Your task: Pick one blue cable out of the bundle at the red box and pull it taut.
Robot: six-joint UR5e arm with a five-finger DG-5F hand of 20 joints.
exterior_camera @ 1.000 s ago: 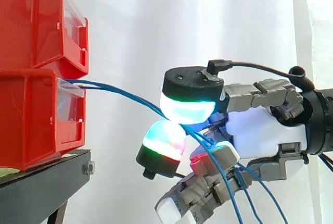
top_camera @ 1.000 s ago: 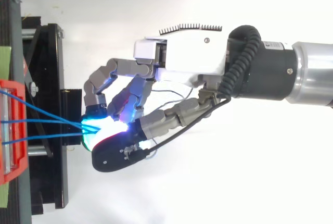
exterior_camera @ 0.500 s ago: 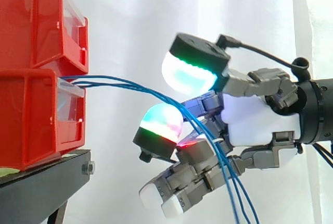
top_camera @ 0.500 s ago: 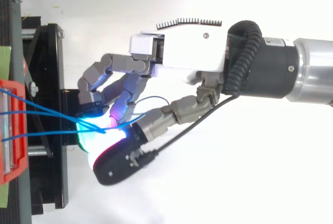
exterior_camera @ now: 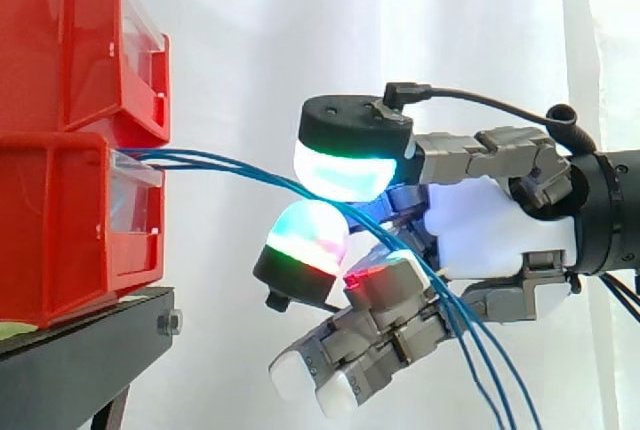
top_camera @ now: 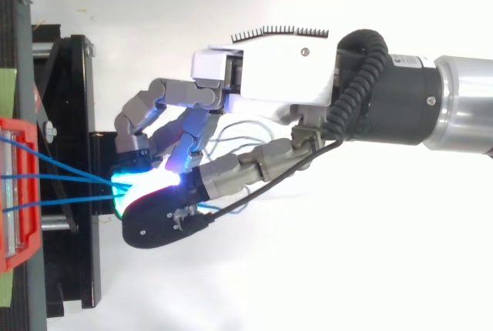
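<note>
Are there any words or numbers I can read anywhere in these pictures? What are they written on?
None can be read.
The red bins, the blue cables and the hand carry no writing that shows.
A tiny pale mark on the arm, seen from the top, is too small to read.

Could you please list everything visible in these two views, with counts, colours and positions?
bins: two, red, stacked at the left on the stand.
cables: three, blue, running from the lower bin's mouth to the hand, then hanging down past it.
stand: one, black, under the bins.
curtain: one, white, behind everything.
hand: one, white palm and grey fingers, right of the bins, glowing pads pinching the cables.
arm: one, black and silver, entering from the right.
</note>
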